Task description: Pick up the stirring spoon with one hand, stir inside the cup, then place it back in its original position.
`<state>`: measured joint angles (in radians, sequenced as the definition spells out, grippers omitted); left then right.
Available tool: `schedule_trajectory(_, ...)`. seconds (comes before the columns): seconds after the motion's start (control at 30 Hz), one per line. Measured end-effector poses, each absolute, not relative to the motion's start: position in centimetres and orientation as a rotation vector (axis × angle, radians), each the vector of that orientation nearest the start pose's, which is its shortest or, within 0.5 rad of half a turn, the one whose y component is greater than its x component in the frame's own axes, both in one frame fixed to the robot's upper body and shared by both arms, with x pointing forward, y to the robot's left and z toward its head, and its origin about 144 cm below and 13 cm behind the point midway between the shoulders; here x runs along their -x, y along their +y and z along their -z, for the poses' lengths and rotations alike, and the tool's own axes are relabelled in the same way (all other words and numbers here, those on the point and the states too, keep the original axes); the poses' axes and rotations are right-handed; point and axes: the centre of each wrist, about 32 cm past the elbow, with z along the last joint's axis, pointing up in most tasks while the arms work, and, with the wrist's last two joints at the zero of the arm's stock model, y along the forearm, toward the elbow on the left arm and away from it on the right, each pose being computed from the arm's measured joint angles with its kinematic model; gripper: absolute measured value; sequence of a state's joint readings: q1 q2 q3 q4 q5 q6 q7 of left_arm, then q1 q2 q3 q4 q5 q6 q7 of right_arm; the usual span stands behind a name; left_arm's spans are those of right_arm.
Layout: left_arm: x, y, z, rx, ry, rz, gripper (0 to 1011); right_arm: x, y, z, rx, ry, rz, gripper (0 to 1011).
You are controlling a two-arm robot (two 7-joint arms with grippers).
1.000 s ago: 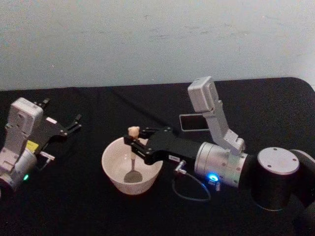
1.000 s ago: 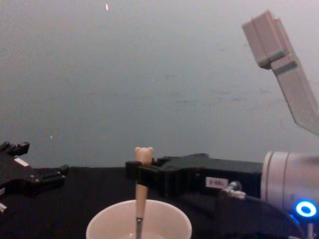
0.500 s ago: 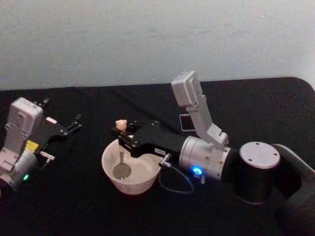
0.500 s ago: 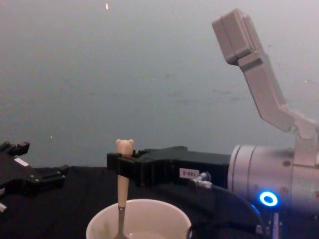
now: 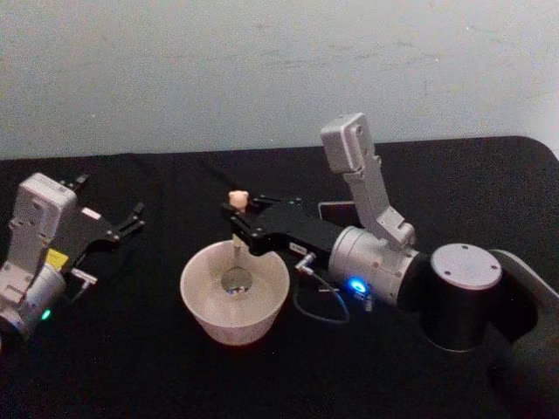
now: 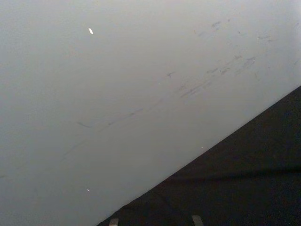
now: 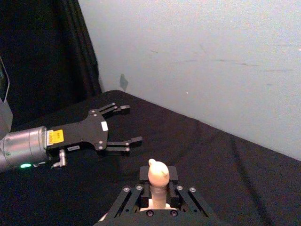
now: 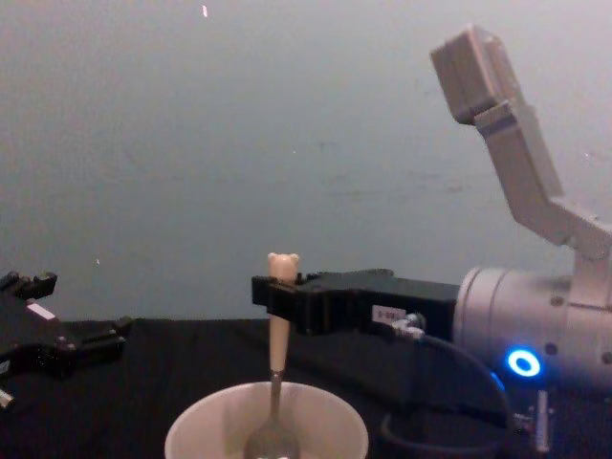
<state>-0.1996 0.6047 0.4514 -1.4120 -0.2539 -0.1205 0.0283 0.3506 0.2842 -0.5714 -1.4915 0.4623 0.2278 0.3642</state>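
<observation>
Mid-stir in the cup
Your right gripper, jaws clenched on the stirring spoon, has swept its bowl from the cup's left to centre; the left gripper sits released, left of the cup.

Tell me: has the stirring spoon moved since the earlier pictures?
Yes. Held by the right claw, the stirring spoon went from the cup's left side to its middle.
</observation>
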Motion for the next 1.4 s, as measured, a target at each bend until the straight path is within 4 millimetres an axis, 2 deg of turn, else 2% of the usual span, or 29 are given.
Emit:
schedule_trajectory(0.5,-48.9,31.0,-114.0,-0.304,-0.285,-1.248,1001,-49.4,-17.4,-120.0,0.085,0.165,0.661,226)
schedule_trajectory(1.1,-48.9,31.0,-114.0,-0.304,-0.285,-1.248,1001,-49.3,-16.9,-120.5,0.068,0.174,0.653,226)
schedule_trajectory(1.4,-48.9,31.0,-114.0,-0.304,-0.285,-1.248,1001,-49.7,-16.6,-121.7,0.011,0.169,0.693,226)
